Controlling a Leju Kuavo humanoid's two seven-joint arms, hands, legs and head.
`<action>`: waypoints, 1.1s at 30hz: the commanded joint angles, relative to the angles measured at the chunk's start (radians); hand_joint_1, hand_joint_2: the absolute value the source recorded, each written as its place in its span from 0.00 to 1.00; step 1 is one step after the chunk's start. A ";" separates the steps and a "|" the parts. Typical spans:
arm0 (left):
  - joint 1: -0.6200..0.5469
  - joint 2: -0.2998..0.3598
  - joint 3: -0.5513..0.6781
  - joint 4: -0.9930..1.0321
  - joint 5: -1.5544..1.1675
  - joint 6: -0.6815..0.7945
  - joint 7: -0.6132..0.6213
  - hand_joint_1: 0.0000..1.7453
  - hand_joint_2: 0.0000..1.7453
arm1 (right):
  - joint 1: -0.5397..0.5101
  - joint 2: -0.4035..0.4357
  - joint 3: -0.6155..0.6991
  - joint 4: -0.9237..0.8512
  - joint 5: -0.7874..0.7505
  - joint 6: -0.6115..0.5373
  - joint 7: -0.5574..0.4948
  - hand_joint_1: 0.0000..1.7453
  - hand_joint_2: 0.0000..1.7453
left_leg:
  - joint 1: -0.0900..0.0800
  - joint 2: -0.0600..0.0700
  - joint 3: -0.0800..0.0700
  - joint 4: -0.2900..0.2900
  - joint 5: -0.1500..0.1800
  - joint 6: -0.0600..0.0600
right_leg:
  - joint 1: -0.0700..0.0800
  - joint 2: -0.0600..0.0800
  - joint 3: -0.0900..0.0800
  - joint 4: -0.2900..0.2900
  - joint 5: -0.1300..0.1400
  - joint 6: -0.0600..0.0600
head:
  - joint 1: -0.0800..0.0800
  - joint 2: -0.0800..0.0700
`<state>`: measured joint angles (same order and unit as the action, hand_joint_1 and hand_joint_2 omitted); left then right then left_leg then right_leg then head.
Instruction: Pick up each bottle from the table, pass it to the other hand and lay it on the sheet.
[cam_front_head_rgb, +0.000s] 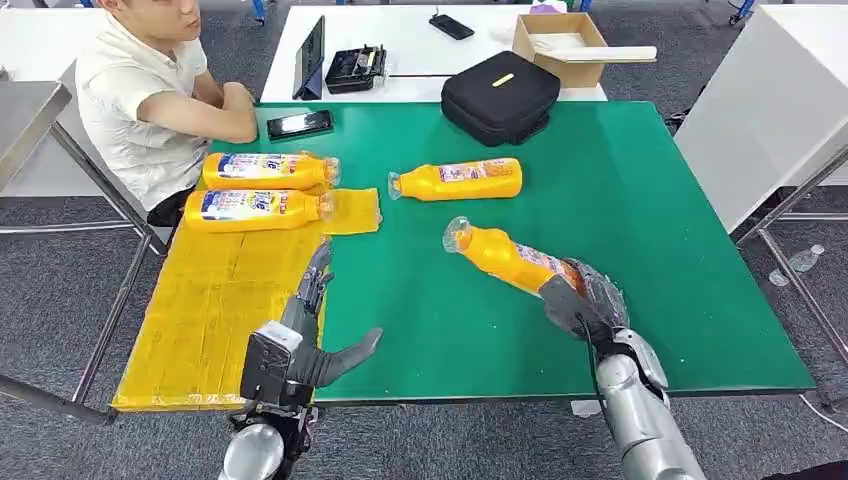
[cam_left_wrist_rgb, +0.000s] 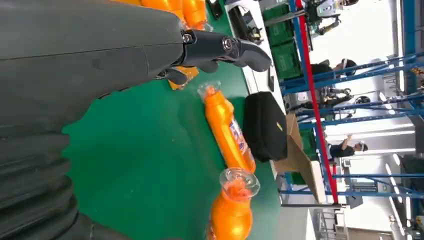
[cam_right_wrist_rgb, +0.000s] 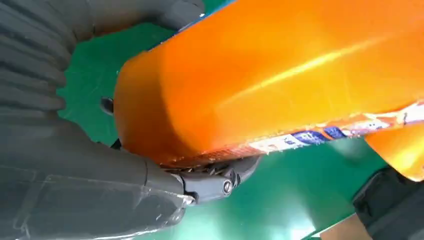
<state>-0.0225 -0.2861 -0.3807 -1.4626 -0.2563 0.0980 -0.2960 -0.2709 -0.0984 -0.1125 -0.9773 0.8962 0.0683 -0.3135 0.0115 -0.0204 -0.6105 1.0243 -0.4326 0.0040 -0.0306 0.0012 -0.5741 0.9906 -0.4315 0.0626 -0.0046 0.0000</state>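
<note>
The bottle (cam_front_head_rgb: 508, 258) in the right hand (cam_front_head_rgb: 585, 303) is orange, with a clear cap pointing toward the middle of the green table (cam_front_head_rgb: 640, 220). The hand holds it by the base end, and it is tilted, with the cap end higher. Its label has blue and white parts, but the writing is too small to read. In the right wrist view the fingers (cam_right_wrist_rgb: 215, 182) are closed under the bottle's orange body (cam_right_wrist_rgb: 280, 85).

A second bottle (cam_front_head_rgb: 458, 180) lies on its side on the bare green table, farther from the robot. Two more bottles (cam_front_head_rgb: 262, 170) (cam_front_head_rgb: 256, 210) lie side by side on the yellow sheet (cam_front_head_rgb: 215, 310), which covers the left end of the table. Their labels are also unreadable.

The left hand (cam_front_head_rgb: 310, 330) is open and holds nothing; it is at the edge of the sheet, with its fingers (cam_left_wrist_rgb: 225, 47) stretched out.

A person (cam_front_head_rgb: 150, 90) in a light shirt sits at the far left corner, one arm resting on the table, near a black phone (cam_front_head_rgb: 299, 124). A black bag (cam_front_head_rgb: 500, 95) lies at the far edge. Behind it, on a white table (cam_front_head_rgb: 400, 40), stand a cardboard box (cam_front_head_rgb: 565, 45) and a small black case (cam_front_head_rgb: 355, 68).
</note>
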 joint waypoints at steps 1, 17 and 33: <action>-0.002 -0.063 0.028 0.154 0.272 -0.179 0.168 0.00 1.00 | 0.037 0.061 0.118 -0.184 -0.163 0.073 -0.081 1.00 1.00 | 0.001 0.004 0.001 0.000 -0.002 0.000 | 0.001 0.002 0.001 -0.001 -0.001 -0.004 | 0.000 0.000; -0.054 -0.063 0.022 0.227 0.221 -0.122 0.087 0.00 1.00 | 0.065 0.171 0.397 -0.268 -0.267 0.027 -0.062 1.00 1.00 | 0.001 0.003 -0.005 0.000 0.000 0.000 | 0.001 0.000 -0.006 0.000 0.000 -0.002 | 0.000 0.000; -0.054 -0.063 -0.005 0.158 0.311 -0.143 0.038 0.00 1.00 | 0.085 0.268 0.470 -0.192 -0.232 -0.019 -0.040 1.00 1.00 | 0.002 0.003 -0.003 0.000 -0.001 0.001 | 0.002 0.000 -0.004 -0.001 -0.001 -0.004 | 0.000 0.000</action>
<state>-0.0578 -0.2918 -0.3753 -1.3066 0.0175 -0.0355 -0.2403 -0.1768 0.1610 0.3124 -1.2615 0.6382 0.0820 -0.3624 0.0122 -0.0185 -0.6169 1.0240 -0.4323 0.0039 -0.0300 0.0016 -0.5820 0.9914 -0.4316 0.0624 -0.0050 0.0000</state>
